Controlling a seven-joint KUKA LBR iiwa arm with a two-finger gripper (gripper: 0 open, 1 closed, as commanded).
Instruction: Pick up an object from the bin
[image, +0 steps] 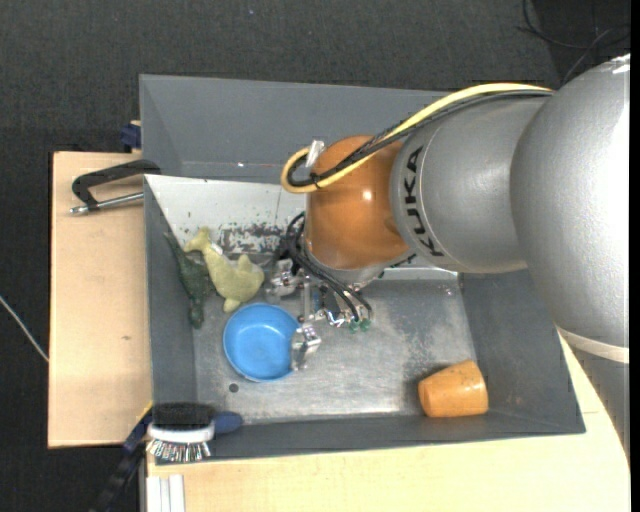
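Blue bowl just beside gripper; arm lettered KUKA.

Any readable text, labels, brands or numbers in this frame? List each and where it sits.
"KUKA": black letters running along the silver arm link, next to its orange cover; the end letter by the cable is hard to make out.
No readable text on the blue bowl, orange cup, yellowish toy or the bin.
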